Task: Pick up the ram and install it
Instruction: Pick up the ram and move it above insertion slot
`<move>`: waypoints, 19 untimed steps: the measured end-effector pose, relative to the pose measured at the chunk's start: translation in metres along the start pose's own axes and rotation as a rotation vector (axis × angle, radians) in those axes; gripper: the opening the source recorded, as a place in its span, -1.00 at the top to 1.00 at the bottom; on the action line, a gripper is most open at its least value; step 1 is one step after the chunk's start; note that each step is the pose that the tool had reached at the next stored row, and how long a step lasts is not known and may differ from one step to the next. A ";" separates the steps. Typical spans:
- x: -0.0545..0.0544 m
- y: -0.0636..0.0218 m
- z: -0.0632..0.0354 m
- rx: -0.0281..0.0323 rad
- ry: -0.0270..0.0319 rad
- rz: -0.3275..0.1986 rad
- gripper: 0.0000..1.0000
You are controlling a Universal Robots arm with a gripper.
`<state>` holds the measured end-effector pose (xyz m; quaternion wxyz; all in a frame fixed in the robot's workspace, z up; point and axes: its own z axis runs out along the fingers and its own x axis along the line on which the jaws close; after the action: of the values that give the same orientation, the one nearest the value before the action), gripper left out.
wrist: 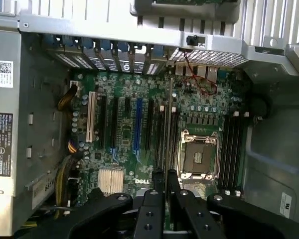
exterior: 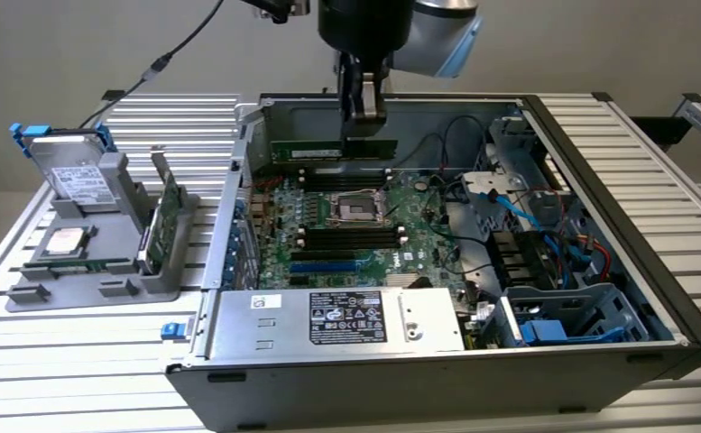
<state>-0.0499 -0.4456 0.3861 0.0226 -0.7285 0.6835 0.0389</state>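
**Ram in the gripper, hanging over the motherboard**

- The gripper [exterior: 364, 122] is clamped on the ram [exterior: 314, 150]. It is one long, thin green stick, held level by its upper edge.
- The stick hangs just above the motherboard [exterior: 350, 253], near the back wall of the open computer case [exterior: 639, 225]. From here I cannot tell whether it touches a slot.
- On the wrist view I count two matte black fingers [wrist: 152, 209] pinching the stick. It shows edge-on as a narrow line over the black memory slots beside the CPU socket [wrist: 197, 154].
- The motherboard is green and densely populated. I see one square metal socket frame, one blue expansion slot [wrist: 137, 124] and one white one [wrist: 91, 117].
- There is one power supply [exterior: 338, 320], a bare silver sheet-metal box with a black label.
- The counter [exterior: 86, 361] is ribbed aluminium.
- One grey plastic holder [exterior: 97, 280] sits at the exterior view's left. It carries one silver hard drive [exterior: 76, 176] with blue rails, standing upright.
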 end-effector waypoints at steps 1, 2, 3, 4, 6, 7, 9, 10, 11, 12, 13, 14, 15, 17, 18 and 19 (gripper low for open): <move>-0.002 -0.0077 0.0030 -0.0001 0.0008 0.000 0.73; -0.003 -0.0104 0.0045 -0.0001 0.0009 0.000 0.73; -0.004 -0.0125 0.0059 0.0000 0.0011 0.000 0.73; -0.006 -0.0142 0.0074 0.0000 0.0013 0.001 0.73; -0.011 -0.0187 0.0134 0.0001 0.0018 0.002 0.73; -0.021 -0.0231 0.0232 0.0000 0.0043 0.003 0.73; -0.024 -0.0238 0.0266 0.0001 0.0050 0.004 0.73; -0.027 -0.0243 0.0294 0.0000 0.0059 0.004 0.73; -0.029 -0.0247 0.0320 0.0001 0.0067 0.005 0.73; -0.031 -0.0249 0.0336 0.0000 0.0076 0.005 0.73; -0.032 -0.0251 0.0352 -0.0001 0.0087 0.005 0.73; -0.034 -0.0252 0.0368 -0.0002 0.0102 0.006 0.73; -0.035 -0.0253 0.0384 -0.0002 0.0115 0.006 0.73; -0.038 -0.0256 0.0414 -0.0003 0.0146 0.006 0.73; -0.039 -0.0257 0.0428 -0.0004 0.0164 0.007 0.73; -0.040 -0.0258 0.0442 -0.0005 0.0182 0.007 0.73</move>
<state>-0.0278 -0.3998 0.3451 0.0161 -0.7265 0.6863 0.0325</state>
